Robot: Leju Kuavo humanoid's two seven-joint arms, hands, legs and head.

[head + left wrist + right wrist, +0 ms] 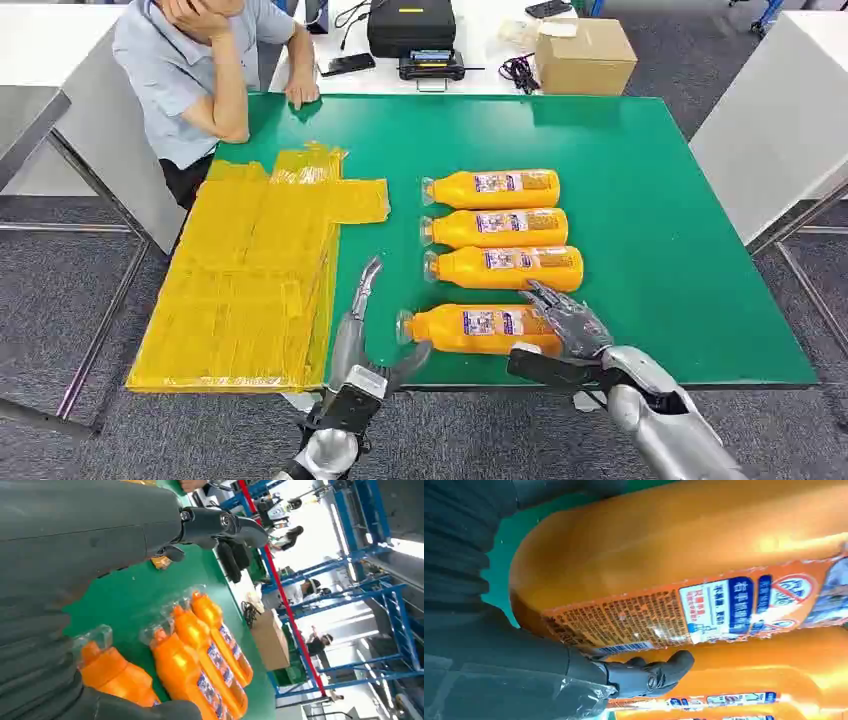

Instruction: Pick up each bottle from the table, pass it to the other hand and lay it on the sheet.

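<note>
A person (205,70) sits at the far left corner of the green table (650,230), head cut off by the picture's edge, one hand on the tabletop. Near them the yellow sheet (250,280) lies flat over the table's left edge, its far end crumpled and its left part hanging past the tabletop.

The left hand (365,330) is at the near edge just right of the sheet, fingers spread and holding nothing; one finger points up the table and the thumb reaches toward the cap of the nearest bottle (475,328), stopping short of it. In the left wrist view the hand's grey cover hides much of that bottle's body.

Four orange bottles lie on their sides in a column at the table's middle, caps to the left: far bottle (492,188), second bottle (495,227), third bottle (505,267), then the nearest one, set a little apart toward the robot.

The right hand (565,325) is on the base end of the nearest bottle, fingers laid over its top toward the third bottle. In the right wrist view a finger (649,672) lies against the label. Whether the hand truly grips the bottle cannot be told; its thumb is hidden.

Beyond the table, on a white surface, stand a black case (410,25) and a cardboard box (585,55).
</note>
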